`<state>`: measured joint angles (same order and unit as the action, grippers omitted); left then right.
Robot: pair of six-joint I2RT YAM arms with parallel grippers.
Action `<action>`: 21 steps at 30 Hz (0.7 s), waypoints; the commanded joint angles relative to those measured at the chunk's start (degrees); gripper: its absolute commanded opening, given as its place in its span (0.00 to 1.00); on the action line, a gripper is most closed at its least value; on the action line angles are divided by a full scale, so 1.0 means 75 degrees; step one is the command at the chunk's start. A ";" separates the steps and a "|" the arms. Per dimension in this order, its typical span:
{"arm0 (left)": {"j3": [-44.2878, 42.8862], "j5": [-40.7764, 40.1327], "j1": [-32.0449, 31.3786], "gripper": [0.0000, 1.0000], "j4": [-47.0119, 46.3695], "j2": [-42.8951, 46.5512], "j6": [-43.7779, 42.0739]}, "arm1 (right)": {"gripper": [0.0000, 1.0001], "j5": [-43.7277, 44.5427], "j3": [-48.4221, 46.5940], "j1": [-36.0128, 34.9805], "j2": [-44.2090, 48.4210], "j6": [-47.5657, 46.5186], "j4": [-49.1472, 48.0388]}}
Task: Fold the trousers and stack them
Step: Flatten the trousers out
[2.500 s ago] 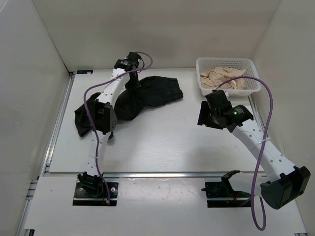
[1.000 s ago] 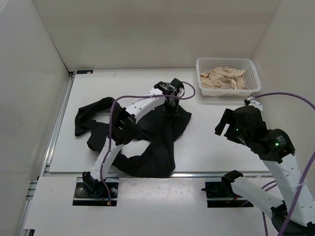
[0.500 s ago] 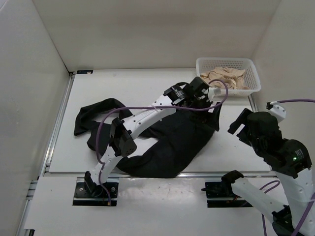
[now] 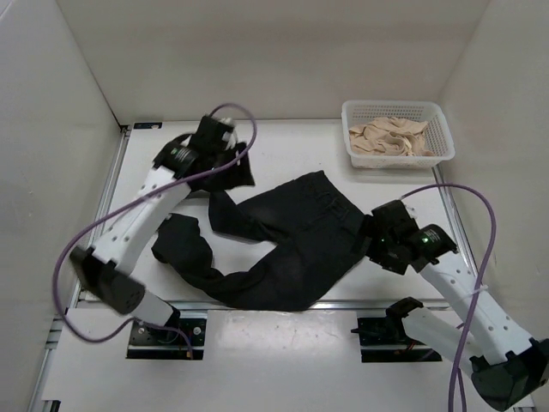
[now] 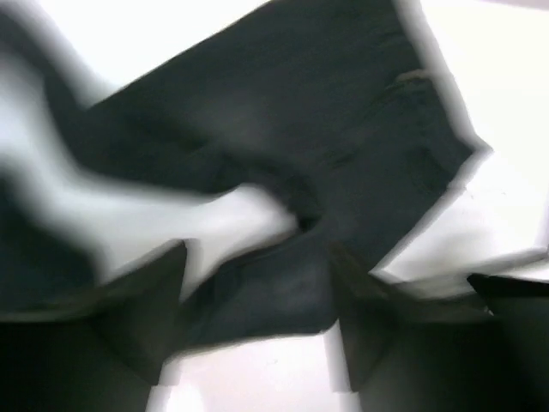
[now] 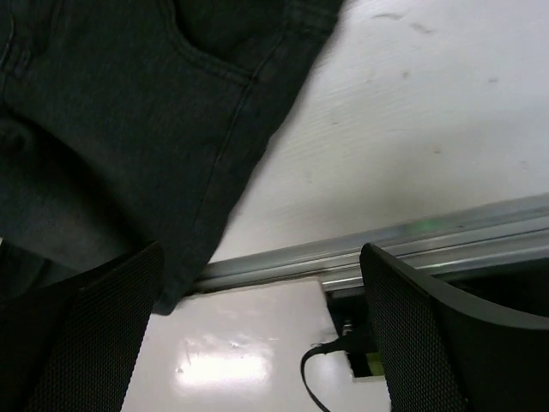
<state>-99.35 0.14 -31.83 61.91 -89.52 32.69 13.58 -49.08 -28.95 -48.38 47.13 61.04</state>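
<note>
You have the trousers (image 4: pixel 292 236) lying unfolded across the middle of the worktop (image 4: pixel 283 146). They are black soft fabric, rumpled. The broad waist part points to the centre right of the overhead frame. One leg runs up toward the upper left. The other curls along the lower edge and ends in a bunched heap at centre left.

Your left end effector (image 4: pixel 233 168) hangs over the upper-left leg. Its wrist view is blurred, but the fingers (image 5: pixel 146 318) stand apart with nothing between them.

Your right end effector (image 4: pixel 375 238) sits at the right edge of the waist part. Its jaws are spread wide and empty, with a pocket seam of the trousers (image 6: pixel 129 129) at upper left and the metal rail (image 6: pixel 386 249) across the lower half.

A white basket (image 4: pixel 429 112) of beige cloth (image 4: pixel 390 137) stands at upper right, well apart from the trousers.
</note>
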 commanded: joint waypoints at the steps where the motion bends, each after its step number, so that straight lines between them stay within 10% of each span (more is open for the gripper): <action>1: 0.2120 -0.1296 0.0551 0.84 0.0618 0.1396 0.1066 | 1.00 -0.1095 0.0099 -0.0007 -0.0367 -0.0272 -0.1524; 10: 0.5218 -0.1296 0.2990 1.00 0.0874 0.4036 0.1981 | 0.92 -0.0851 -0.2052 0.0086 -0.4511 -0.1350 -0.2911; 21: 0.6894 0.0343 0.3377 0.85 0.0032 0.4071 0.2051 | 0.74 -0.1167 -0.3945 0.0895 -0.7460 -0.1422 -0.2982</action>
<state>-49.19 -2.68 -7.14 65.41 -60.88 46.81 5.65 -77.73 -22.76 -105.01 36.84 37.91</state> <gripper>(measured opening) 0.868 0.757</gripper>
